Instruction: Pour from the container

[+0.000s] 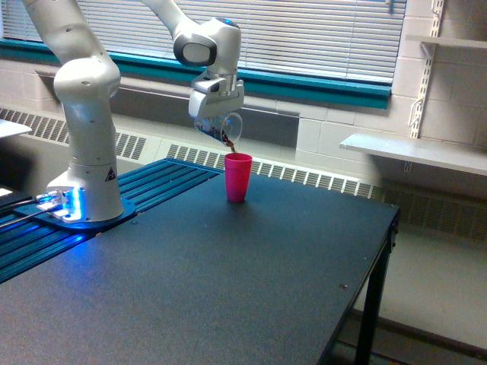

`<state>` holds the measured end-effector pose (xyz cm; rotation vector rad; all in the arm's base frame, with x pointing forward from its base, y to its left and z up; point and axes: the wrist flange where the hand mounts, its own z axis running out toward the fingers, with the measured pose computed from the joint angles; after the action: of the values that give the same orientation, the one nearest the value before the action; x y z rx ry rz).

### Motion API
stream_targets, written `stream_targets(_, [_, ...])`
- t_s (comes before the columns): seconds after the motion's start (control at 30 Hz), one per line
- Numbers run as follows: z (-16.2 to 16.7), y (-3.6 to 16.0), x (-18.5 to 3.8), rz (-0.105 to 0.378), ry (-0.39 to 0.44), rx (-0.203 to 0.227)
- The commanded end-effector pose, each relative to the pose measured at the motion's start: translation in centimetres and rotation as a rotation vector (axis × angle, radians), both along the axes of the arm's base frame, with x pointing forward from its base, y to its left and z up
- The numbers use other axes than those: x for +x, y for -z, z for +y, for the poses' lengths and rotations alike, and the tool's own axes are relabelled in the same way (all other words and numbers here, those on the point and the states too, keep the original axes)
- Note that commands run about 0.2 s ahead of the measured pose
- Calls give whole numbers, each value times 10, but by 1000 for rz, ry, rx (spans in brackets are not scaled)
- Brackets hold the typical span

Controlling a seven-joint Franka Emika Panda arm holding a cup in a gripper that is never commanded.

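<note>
The white arm reaches over the far part of the dark bench (228,289), and its pincer (215,115) hangs above the far edge, clenched on the container (225,129). The container is a small clear cup, held directly beneath the pincer's white body and tipped steeply over, so that its open mouth points down and toward the exterior view's right. Its base is tucked up under the pincer; its rim sticks out below and to the right of it. Brown contents (228,140) have gathered at the low lip of the container, and a thin brown thread seems to hang from that lip, though it is too fine to be sure of.

Right under the lip stands the pink cup (237,176), upright on the bench, close to the far edge and near its left end. The container's rim sits just above the pink cup's mouth, apart from it, not touching.

The arm's base (82,204) stands on a blue ribbed plate (144,190) at the bench's left side in the exterior view, well apart from the pink cup. Behind the bench run a radiator grille and a window with closed blinds.
</note>
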<state>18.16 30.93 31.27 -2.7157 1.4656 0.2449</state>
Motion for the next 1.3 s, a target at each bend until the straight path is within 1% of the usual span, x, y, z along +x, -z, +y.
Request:
stream_targets(0.03, [-3,0,4,19,-9,4])
stream_targets(0.37, [-8,3,6,46,-10,1])
stream_targets(1.3, [-17,9,21,90,-32,-3])
